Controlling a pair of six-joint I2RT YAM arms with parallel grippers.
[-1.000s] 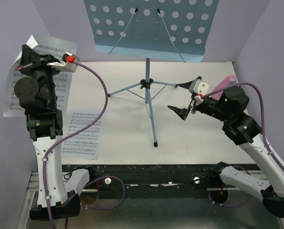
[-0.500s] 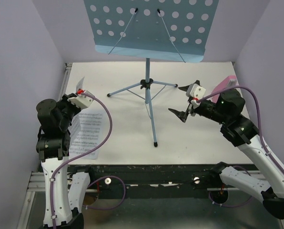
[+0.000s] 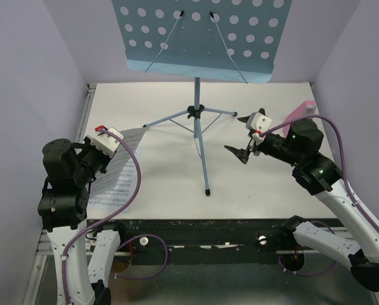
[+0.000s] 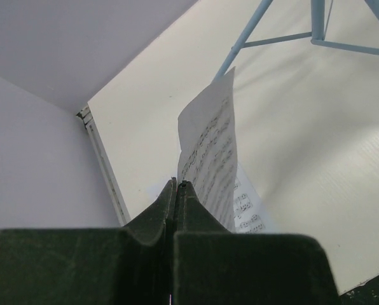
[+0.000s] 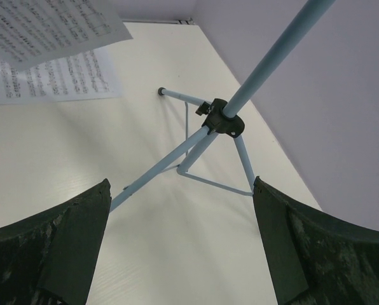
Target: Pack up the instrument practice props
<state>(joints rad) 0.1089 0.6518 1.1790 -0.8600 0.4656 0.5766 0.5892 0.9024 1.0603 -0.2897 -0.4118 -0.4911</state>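
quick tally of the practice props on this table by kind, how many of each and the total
light-blue hole-punched metal music stand: 1
white printed sheet-music pages: 2
small pink wedge-shaped metronome: 1
total: 4

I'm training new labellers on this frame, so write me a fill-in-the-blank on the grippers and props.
The left gripper is ____ on a sheet-music page.
The right gripper faces the music stand with jaws ____.
The metronome is coloured ____.
Missing: shut; open; pink.
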